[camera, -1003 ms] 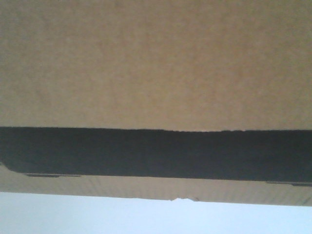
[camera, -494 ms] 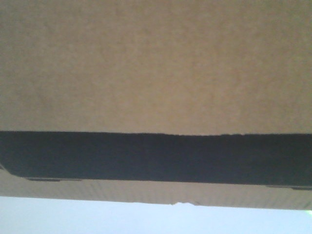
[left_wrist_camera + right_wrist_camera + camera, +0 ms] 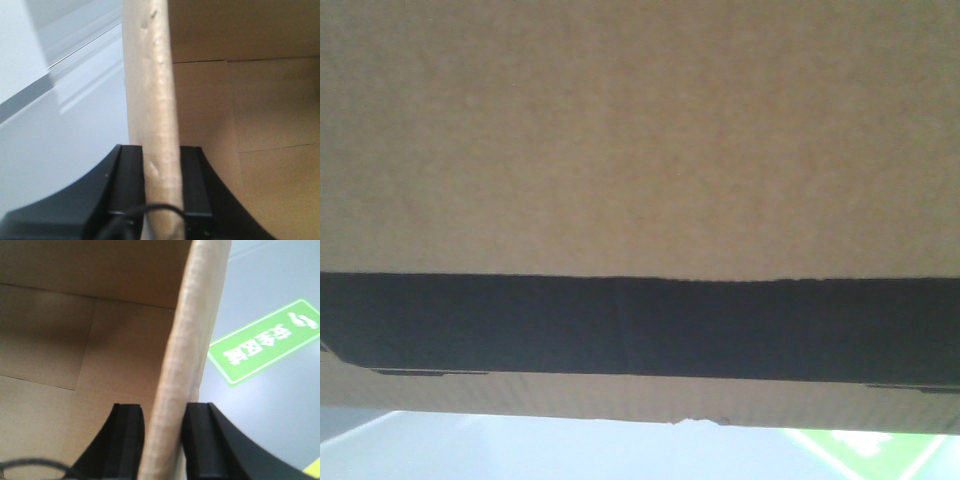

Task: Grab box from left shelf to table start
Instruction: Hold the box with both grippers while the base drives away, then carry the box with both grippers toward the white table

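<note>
The box (image 3: 640,140) fills nearly the whole front view: plain brown corrugated card above, a wide black printed band (image 3: 640,325) across its lower part, then a narrow brown strip down to the bottom edge. It hangs in the air between the two arms, carried by its two opposite side walls. A white corner of a shelf or table shows at the upper left of the left wrist view, above the grey floor (image 3: 270,410), with a green marking with white characters (image 3: 265,342) just off the box's right wall.

The left gripper (image 3: 161,155) is closed on the rim of the left wall, with one black finger (image 3: 130,185) outside and the other inside. The right gripper (image 3: 162,412) pinches the rim of the right wall in the same way.

The wrist views look into an open interior that seems empty, so the box is probably light for its bulk. The walls look stiff along the flutes but likely to bow or crease under a pinch; the left rim is already dented. Gripping both rims near their middles should keep it level, though smooth card could slip if one side sags.

A small torn nick (image 3: 695,421) marks the bottom edge
</note>
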Robot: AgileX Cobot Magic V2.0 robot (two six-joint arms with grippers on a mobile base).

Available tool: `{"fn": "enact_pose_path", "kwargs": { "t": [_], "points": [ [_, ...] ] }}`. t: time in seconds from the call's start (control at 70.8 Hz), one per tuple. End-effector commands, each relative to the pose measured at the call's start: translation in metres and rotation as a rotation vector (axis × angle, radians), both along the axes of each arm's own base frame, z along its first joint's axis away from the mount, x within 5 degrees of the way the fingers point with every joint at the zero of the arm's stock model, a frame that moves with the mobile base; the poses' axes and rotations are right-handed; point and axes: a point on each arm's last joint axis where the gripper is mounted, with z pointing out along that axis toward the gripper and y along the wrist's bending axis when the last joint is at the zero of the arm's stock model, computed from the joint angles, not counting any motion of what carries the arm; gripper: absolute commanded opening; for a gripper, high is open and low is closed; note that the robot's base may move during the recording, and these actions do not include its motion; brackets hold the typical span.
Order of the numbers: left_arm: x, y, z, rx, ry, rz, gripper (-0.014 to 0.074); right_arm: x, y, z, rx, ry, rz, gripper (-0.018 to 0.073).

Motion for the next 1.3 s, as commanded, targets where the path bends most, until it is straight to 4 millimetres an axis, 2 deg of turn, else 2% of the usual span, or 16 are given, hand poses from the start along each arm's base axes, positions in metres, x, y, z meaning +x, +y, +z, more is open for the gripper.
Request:
{"fn": "enact_pose_path", "kwargs": {
  "t": [0.0,1.285],
  "points": [
    [-0.009,-0.0146,0.0276,-0.26,-0.088,-0.097,-0.0104,0.0036,0.0108,0.0221,0.151,-0.156,0.06,0.0057],
    [-0.0092,-0.015,0.0277,-0.266,-0.085,-0.099,-0.0104,0.0036,0.0108,0.0221,0.151,-0.156,0.06,0.0057]
  ]
}}
